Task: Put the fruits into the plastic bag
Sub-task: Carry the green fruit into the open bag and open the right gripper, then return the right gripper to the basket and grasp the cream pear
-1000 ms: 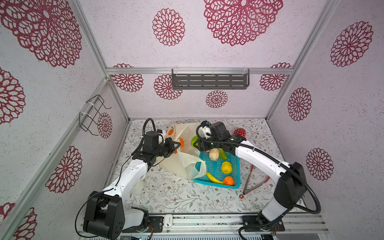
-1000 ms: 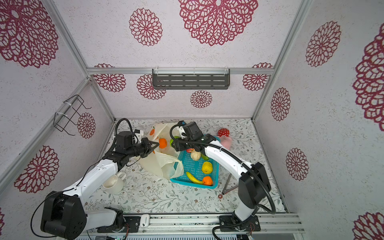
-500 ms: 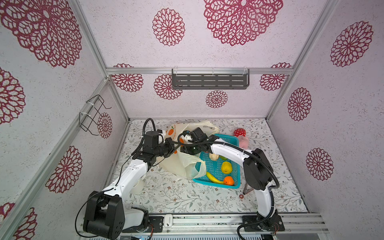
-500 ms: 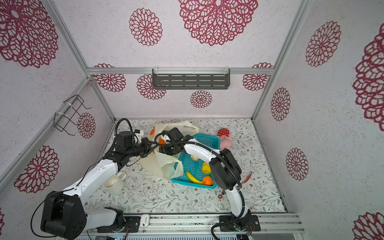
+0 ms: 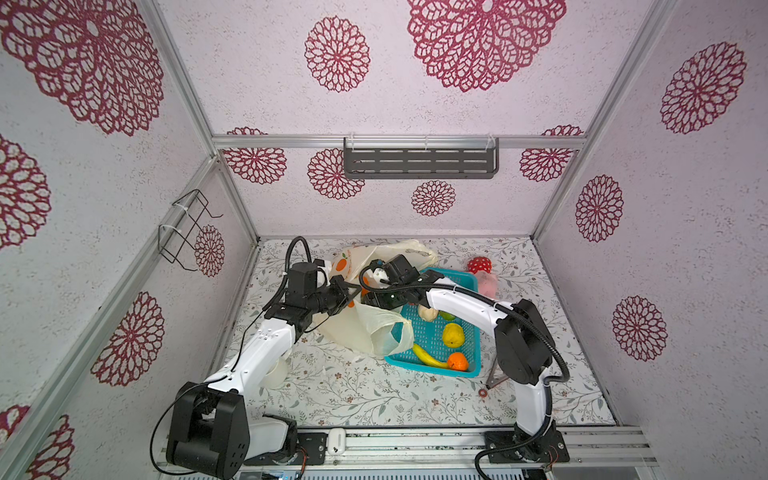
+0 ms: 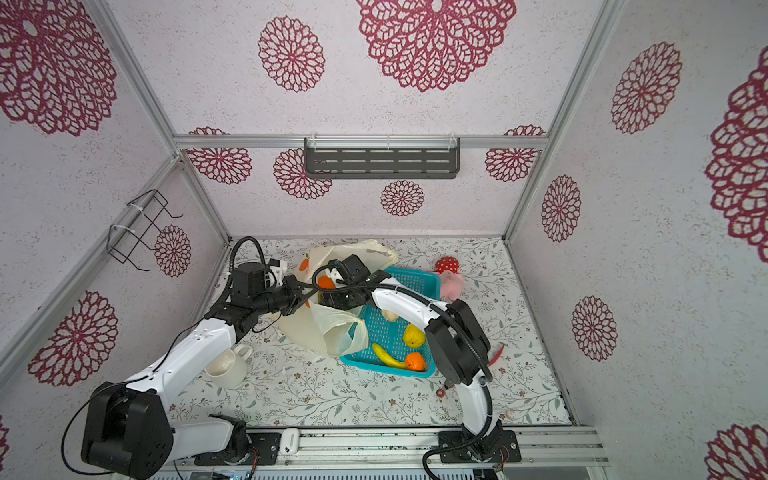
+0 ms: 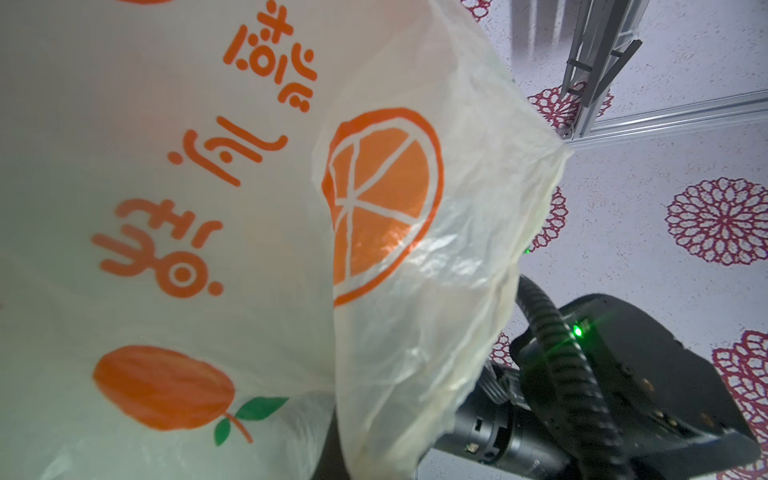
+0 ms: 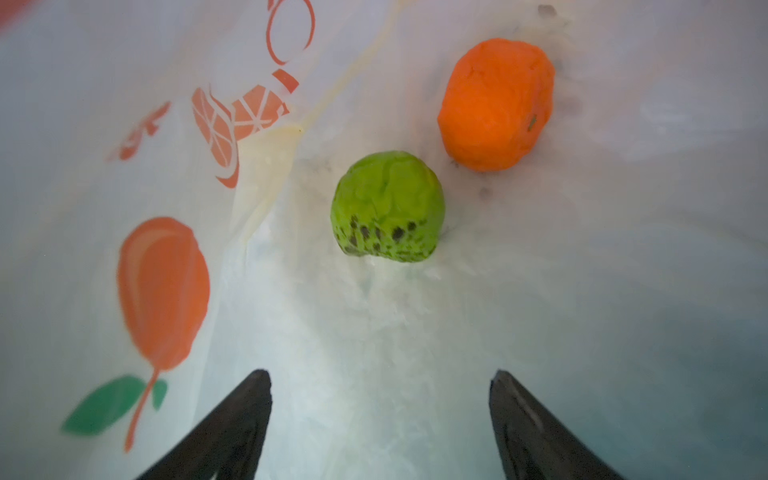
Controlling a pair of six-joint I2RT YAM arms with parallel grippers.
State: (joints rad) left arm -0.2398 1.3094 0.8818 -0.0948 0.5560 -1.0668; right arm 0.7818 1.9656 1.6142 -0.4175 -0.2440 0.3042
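White mug (image 6: pixel 226 368) on the floral surface (image 5: pixel 353 395), left of teal basket (image 5: pixel 430 337); red dotted plush (image 5: pixel 479 264) just beside pink fluffy toy (image 5: pixel 487 284)

Top views bright, even, diffuse light; shadows faint, wide-angle bending toward the edges. Left wrist view: bag (image 7: pixel 208 208) very close, near print soft, small glare patch on crinkled film, background sharp. Right wrist view: light glows through the bag, print blurred, fingers (image 8: pixel 232 428) dark and soft, green ball (image 8: pixel 388 208) sharp.
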